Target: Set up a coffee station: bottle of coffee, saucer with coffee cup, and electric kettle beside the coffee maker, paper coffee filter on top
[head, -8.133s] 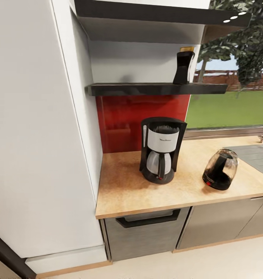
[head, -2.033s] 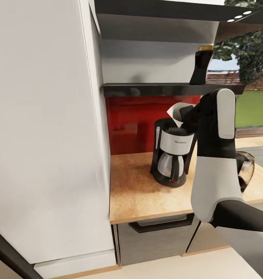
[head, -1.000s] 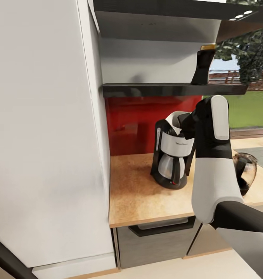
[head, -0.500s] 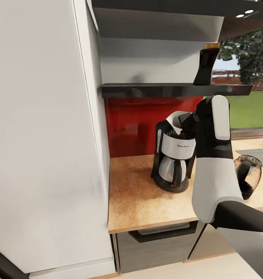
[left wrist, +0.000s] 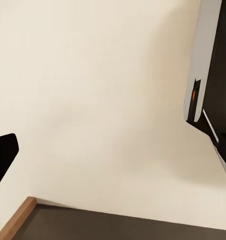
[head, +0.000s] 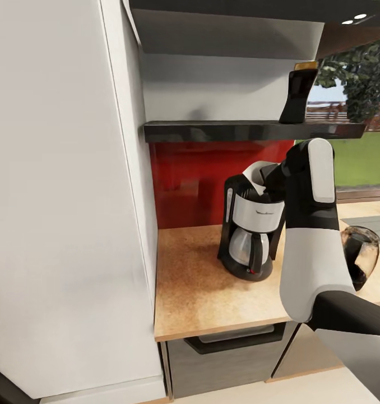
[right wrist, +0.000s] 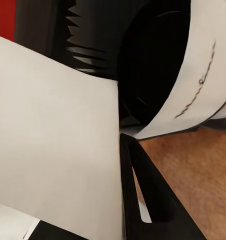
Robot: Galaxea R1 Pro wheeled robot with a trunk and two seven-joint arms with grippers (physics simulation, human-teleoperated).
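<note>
White paper coffee filter (head: 256, 171) sits over my black coffee maker (head: 251, 224), pinched in my right claw (right wrist: 124, 165), but that dark coffee bottle (head: 297, 92) waits on its shelf.

Home kitchen: countertop (head: 201, 292), coffee maker (head: 251, 224).

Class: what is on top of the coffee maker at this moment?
A white paper filter sits at the top of the coffee maker, held by the right end effector. The arm covers the filter's far side and the maker's right edge.
</note>
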